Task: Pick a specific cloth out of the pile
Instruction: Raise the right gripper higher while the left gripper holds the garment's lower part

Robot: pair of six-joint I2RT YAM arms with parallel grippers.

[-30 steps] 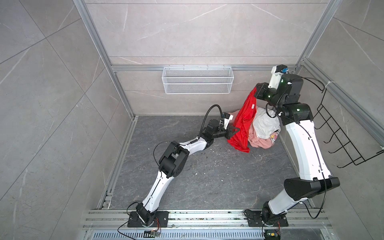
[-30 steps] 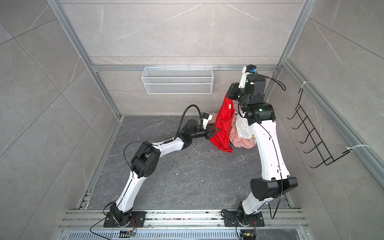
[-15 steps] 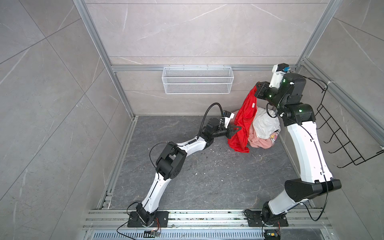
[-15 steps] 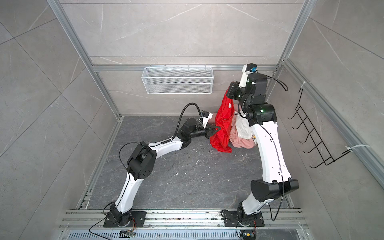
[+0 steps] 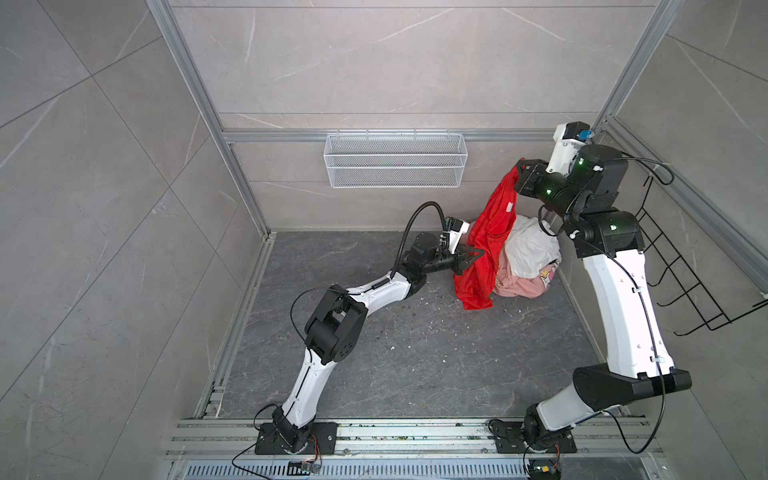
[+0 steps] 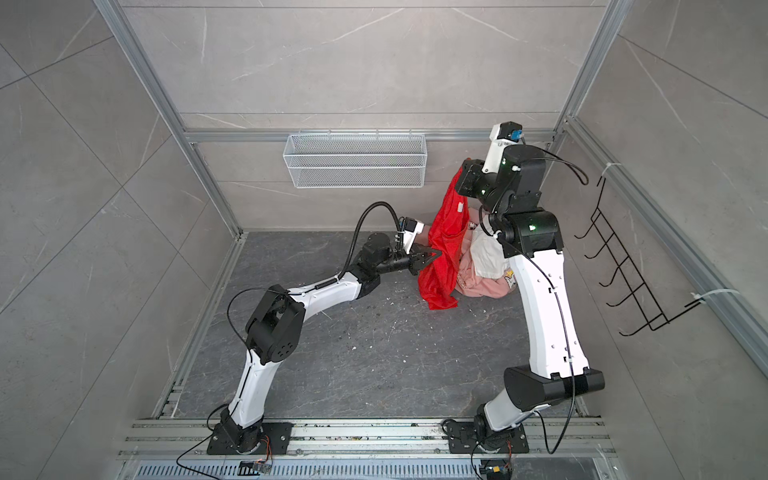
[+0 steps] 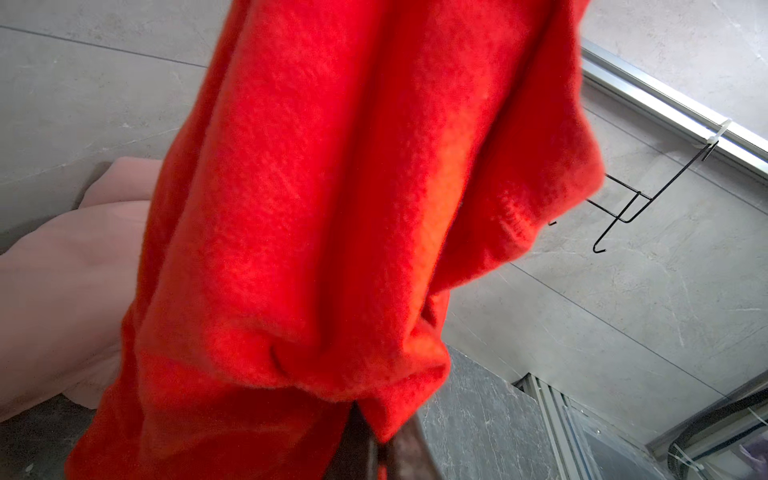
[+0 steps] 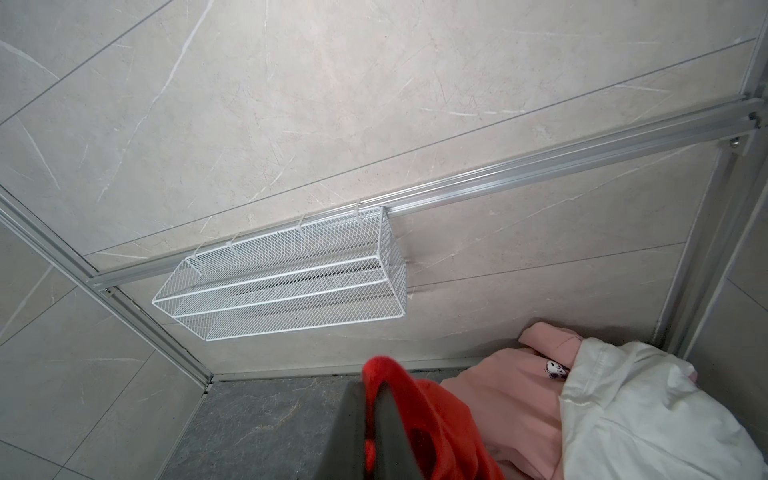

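Right gripper (image 5: 518, 168): its jaws are pressed together on the top corner of the cloth (image 5: 484, 232), held high near the back wall at 1 o'clock in both top views.
Left gripper (image 5: 481, 252): its jaws are low and level, closed on a fold at the cloth's 9 o'clock edge, about halfway down. In the left wrist view the red fabric (image 7: 332, 208) drapes over the dark fingers.
The cloth: bright red, it hangs stretched from the right gripper down toward 7 o'clock. Its lower end trails onto the floor (image 5: 415, 353), and a small white tag shows near the top.
The pile (image 5: 528, 266): it lies on the floor in the back right corner, at 3 o'clock of the cloth and touching it.
White garment (image 5: 530, 249): bunched on top of the pile.
Pink garment (image 5: 519, 286): lies under the white one, with a cartoon print at its 3 o'clock edge.
Right wrist view: the red corner (image 8: 436, 415) is in the jaws, with pink (image 8: 511, 395) and white (image 8: 644, 407) beside it.
Wire basket (image 5: 395, 160): white mesh, hung on the back wall rail at 12 o'clock.
Hook rack (image 5: 685, 270): black wire, on the side wall at 3 o'clock.
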